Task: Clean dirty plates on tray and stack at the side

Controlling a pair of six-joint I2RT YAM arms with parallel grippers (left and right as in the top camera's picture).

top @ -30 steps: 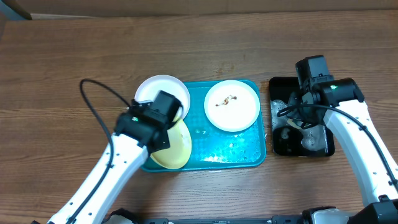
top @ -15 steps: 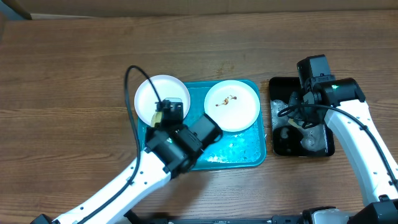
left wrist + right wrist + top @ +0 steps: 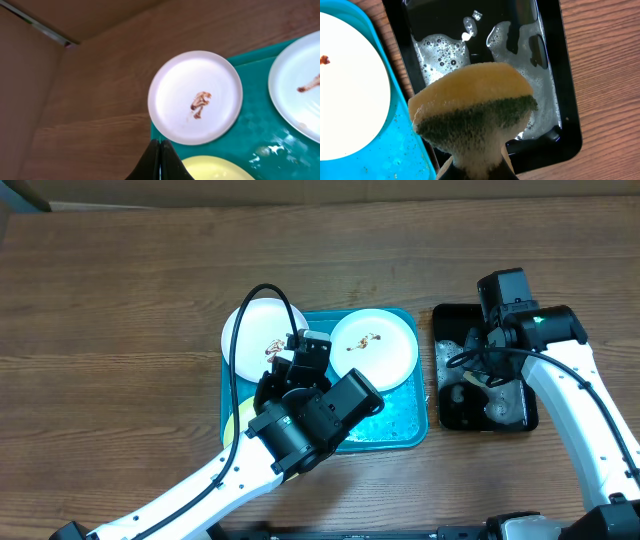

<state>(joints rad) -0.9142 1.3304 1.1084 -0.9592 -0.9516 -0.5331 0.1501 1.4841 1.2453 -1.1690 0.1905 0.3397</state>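
**Overhead.** Your left arm (image 3: pixel 310 415) lay across the blue tray (image 3: pixel 400 425) and covered its lower left part. The left white plate (image 3: pixel 255 335), with a brown smear at its centre, sat at the tray's upper left corner, its edge reaching past the rim over the table (image 3: pixel 120 280). The right white plate (image 3: pixel 375 348), also smeared, sat inside the tray at upper right. Only a sliver of the yellow plate (image 3: pixel 232 425) showed at the tray's left edge, beside the arm. Your right arm (image 3: pixel 560 380) reached over the black tray (image 3: pixel 445 320), just right of the blue one.

**Left wrist.** Your left claw (image 3: pixel 160 159) was pressed together with nothing between its fingers. It pointed toward the left white plate, with the yellow plate's rim just beside it.

**Right wrist.** Your right claw (image 3: pixel 477 172) pinched a sponge (image 3: pixel 475 100), yellow over green. It hung above the black tray, which held soapy foam (image 3: pixel 440 60). The right white plate lay at the left of this view, on the blue tray.
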